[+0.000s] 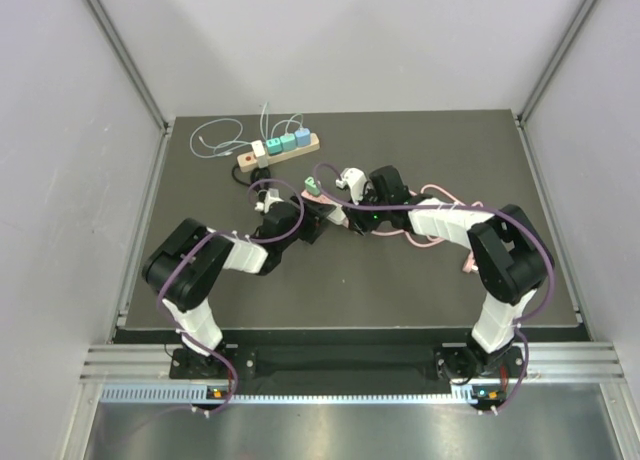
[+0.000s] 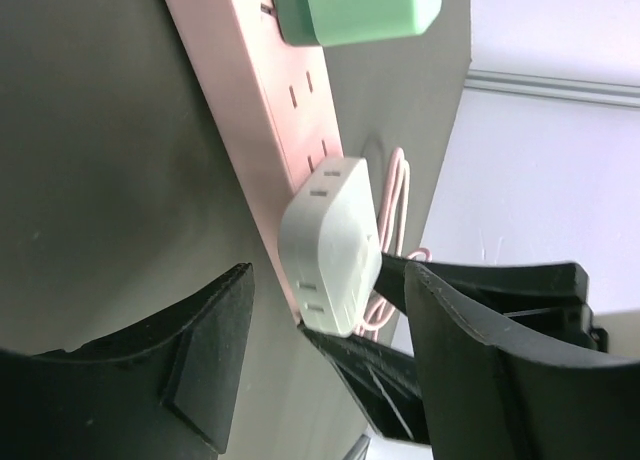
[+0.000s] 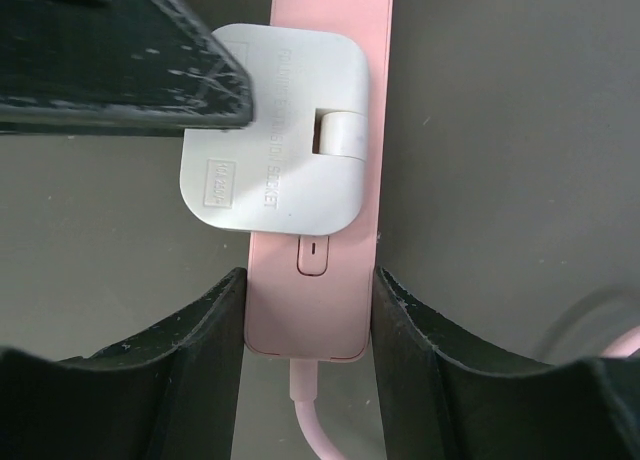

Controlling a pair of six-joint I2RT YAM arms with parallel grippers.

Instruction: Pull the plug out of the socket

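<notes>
Left gripper [image 2: 328,280] fingers apart astride white plug [image 2: 330,240]; right gripper [image 3: 310,280] seemingly clamps pink socket strip [image 3: 318,320] (cable end).

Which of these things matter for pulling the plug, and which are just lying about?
In the job: white plug, pink power strip, left gripper, right gripper.
Lying about: green plug, wooden power strip at the back, its four plugs.

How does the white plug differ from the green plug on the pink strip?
The white plug sits at the cord end of the strip; the green plug is further along. The white plug lies in the gap between the fingers of the left gripper; the green plug stands beyond them. Both are rounded and seated in the strip.
</notes>
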